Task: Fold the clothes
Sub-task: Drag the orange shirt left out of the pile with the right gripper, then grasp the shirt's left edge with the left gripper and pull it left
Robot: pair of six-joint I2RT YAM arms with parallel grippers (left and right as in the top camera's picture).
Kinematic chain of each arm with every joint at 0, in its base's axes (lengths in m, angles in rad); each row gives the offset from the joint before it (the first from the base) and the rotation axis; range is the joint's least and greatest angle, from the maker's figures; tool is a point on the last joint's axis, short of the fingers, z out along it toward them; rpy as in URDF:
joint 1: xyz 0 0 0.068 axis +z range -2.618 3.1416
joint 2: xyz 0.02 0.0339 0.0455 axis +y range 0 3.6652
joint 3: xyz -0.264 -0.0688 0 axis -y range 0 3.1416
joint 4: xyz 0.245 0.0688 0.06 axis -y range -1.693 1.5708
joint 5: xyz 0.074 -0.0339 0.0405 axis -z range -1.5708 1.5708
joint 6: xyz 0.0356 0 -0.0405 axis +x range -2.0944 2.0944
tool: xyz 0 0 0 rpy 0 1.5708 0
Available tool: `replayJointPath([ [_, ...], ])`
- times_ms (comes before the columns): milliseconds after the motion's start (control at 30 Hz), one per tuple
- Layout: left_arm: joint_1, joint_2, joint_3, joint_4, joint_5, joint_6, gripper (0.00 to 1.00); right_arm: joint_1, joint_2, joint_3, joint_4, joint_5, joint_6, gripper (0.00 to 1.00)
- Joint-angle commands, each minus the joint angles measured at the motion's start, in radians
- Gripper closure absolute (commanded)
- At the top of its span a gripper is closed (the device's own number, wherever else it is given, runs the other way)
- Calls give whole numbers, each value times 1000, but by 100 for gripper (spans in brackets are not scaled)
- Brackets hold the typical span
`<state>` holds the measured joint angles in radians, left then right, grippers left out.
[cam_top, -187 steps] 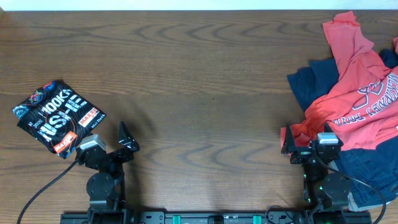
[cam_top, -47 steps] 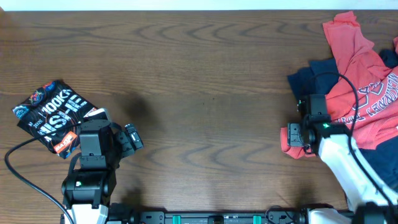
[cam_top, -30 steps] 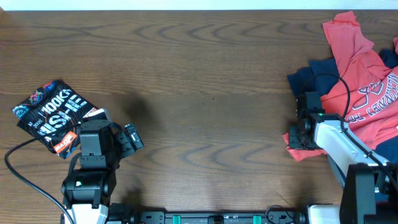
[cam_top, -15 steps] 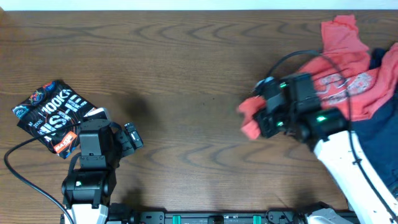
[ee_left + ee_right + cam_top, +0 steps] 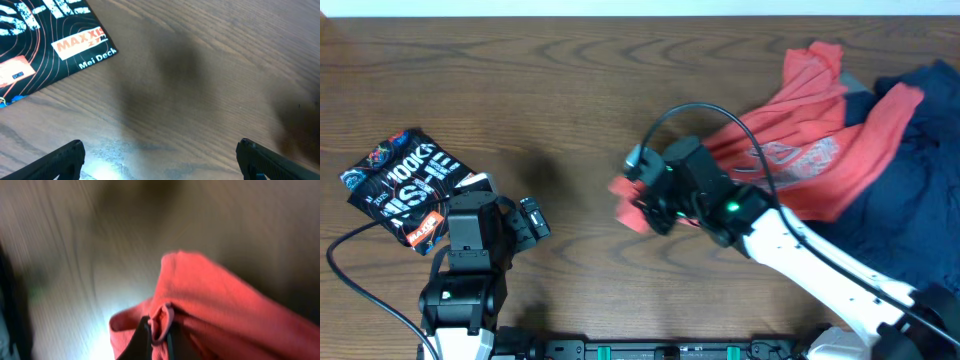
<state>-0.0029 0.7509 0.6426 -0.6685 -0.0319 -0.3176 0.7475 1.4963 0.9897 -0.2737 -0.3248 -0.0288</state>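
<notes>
My right gripper (image 5: 638, 205) is shut on a fold of the coral-red T-shirt (image 5: 800, 150), holding its edge out over the middle of the table. In the right wrist view the red cloth (image 5: 210, 300) is pinched between the dark fingers of this gripper (image 5: 159, 337). The shirt trails back to the right over dark navy garments (image 5: 920, 220). A folded black tee with white and orange print (image 5: 410, 185) lies at the left. My left gripper (image 5: 525, 222) stands open just right of it, and the left wrist view shows this gripper (image 5: 160, 152) above bare wood with the tee's corner (image 5: 45, 40) at the upper left.
The wooden table (image 5: 620, 80) runs to a pale far edge at the top. The right arm's cable (image 5: 665, 125) loops above its wrist. Both arm bases sit along the near edge.
The right arm has swung left across the table, dragging the coral-red T-shirt off the pile and stretching it out. The navy garments have shifted with it. The left arm has turned its gripper nearly in place.
</notes>
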Motion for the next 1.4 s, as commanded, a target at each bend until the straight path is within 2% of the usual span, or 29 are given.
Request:
replayJointPath([
  [0, -2, -1, 23, 4, -1, -6, 2, 48, 37, 8, 160, -42, 74, 71],
  [67, -2, -1, 23, 4, -1, -6, 2, 53, 58, 9, 219, -36, 73, 67],
  [100, -2, -1, 23, 4, -1, -6, 2, 50, 62, 9, 219, -11, 75, 51],
  [133, -2, -1, 23, 4, -1, -6, 2, 45, 64, 9, 205, 23, 82, 28],
  [200, -2, -1, 23, 4, -1, -6, 2, 25, 60, 9, 140, 162, 112, 1],
  [333, -2, -1, 23, 11, -1, -10, 2, -45, 17, 11, -40, 468, 225, 1],
  [400, -2, -1, 23, 12, -1, -60, 2, -95, -23, 11, -136, 534, 267, 1],
  [533, -4, 21, 21, 19, 8, -187, 2, -234, -121, 11, -322, 542, 272, 1],
  [767, -36, 202, 16, 70, 291, -248, 2, -419, -216, 11, -518, 519, 271, 1],
  [933, -121, 405, 16, 134, 362, -345, 2, -492, -216, 11, -591, 519, 272, 1],
  [1100, -232, 579, 16, 223, 365, -438, 2, -521, -216, 11, -600, 519, 284, 1],
  [1367, -433, 771, 16, 479, 362, -489, 2, -525, -216, 11, -598, 515, 284, 1],
])
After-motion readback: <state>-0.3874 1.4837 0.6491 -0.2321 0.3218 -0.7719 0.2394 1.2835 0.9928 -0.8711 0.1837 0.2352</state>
